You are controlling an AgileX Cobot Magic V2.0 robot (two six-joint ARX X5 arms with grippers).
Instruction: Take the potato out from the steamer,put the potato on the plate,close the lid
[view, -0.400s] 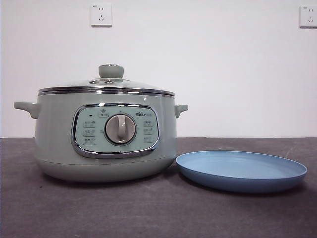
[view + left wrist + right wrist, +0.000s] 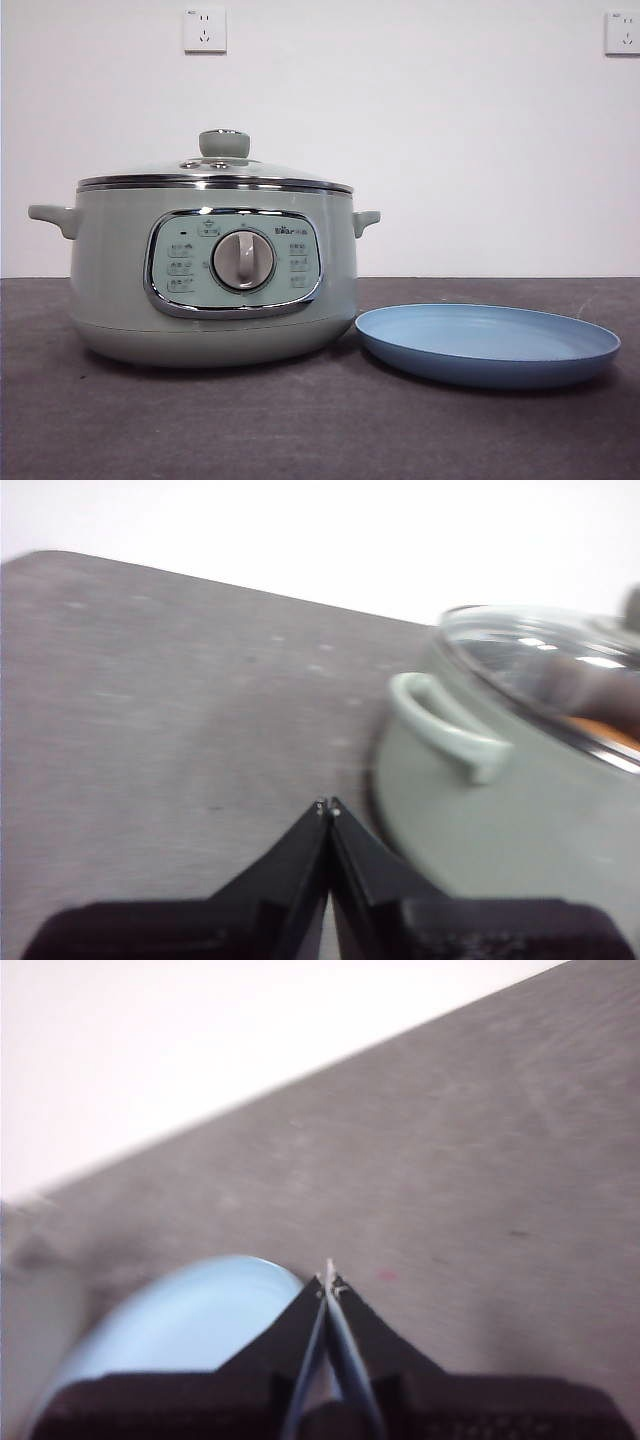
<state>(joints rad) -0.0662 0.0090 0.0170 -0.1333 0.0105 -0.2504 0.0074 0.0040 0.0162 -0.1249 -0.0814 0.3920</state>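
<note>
The pale-green steamer (image 2: pixel 215 275) stands on the dark table at the left, its glass lid (image 2: pixel 215 172) closed on top with the green knob upright. The light-blue plate (image 2: pixel 487 343) lies empty just right of it. Through the lid in the left wrist view a blurred brown shape shows, possibly the potato (image 2: pixel 590 685). My left gripper (image 2: pixel 327 808) is shut with nothing in it, hovering beside the steamer's side handle (image 2: pixel 440 728). My right gripper (image 2: pixel 328 1282) is shut and empty, near the plate's (image 2: pixel 190 1325) edge. Neither arm shows in the front view.
Two wall sockets (image 2: pixel 204 30) sit on the white wall behind. Bare grey table (image 2: pixel 320 430) stretches in front of the steamer and plate, and off to the steamer's handle side in the left wrist view.
</note>
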